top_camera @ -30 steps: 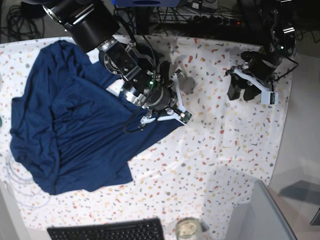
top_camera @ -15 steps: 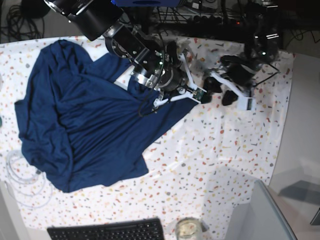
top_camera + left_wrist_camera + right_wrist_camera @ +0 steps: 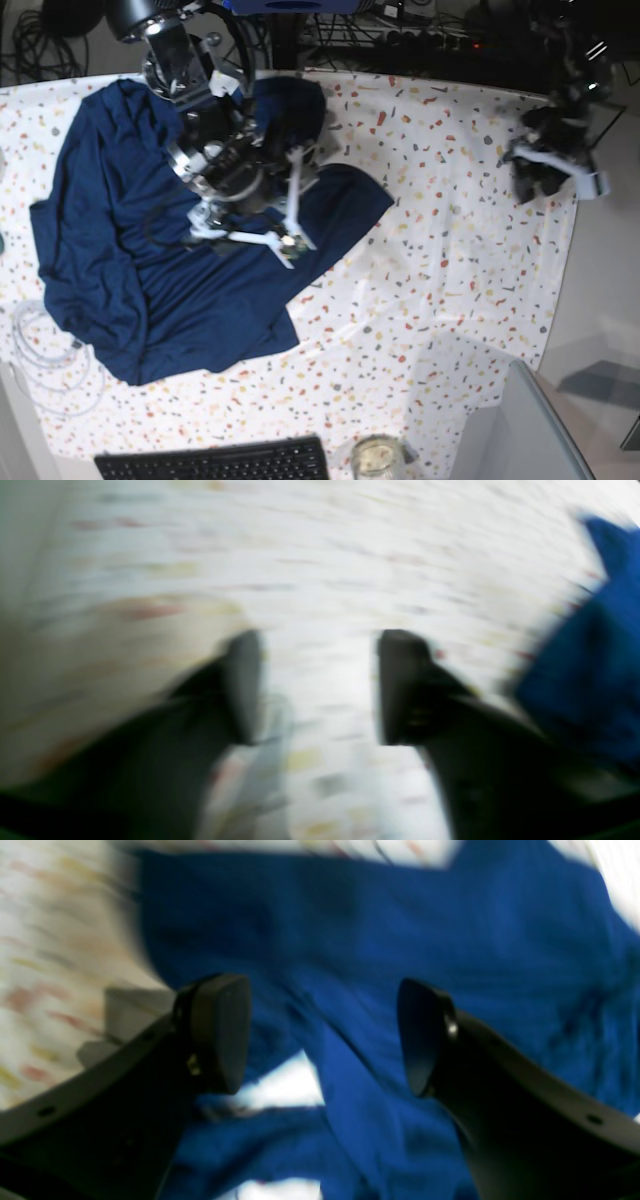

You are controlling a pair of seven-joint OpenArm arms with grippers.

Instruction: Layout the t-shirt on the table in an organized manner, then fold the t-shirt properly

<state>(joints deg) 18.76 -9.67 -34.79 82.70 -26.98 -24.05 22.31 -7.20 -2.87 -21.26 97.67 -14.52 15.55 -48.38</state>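
While the table (image 3: pixel 440 250) is carrying everything under both pincers, the t-shirt (image 3: pixel 130 250) is lying rumpled directly beneath the right gripper (image 3: pixel 322 1035), whose jaws are standing apart around nothing. The left gripper (image 3: pixel 320 685) is hovering with jaws apart over bare speckled cloth, the shirt's edge showing off to its side.

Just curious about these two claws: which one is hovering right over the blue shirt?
The right gripper, on the base view's left. Its open jaws hang above the navy t-shirt; the left gripper sits over bare speckled table at the far edge.
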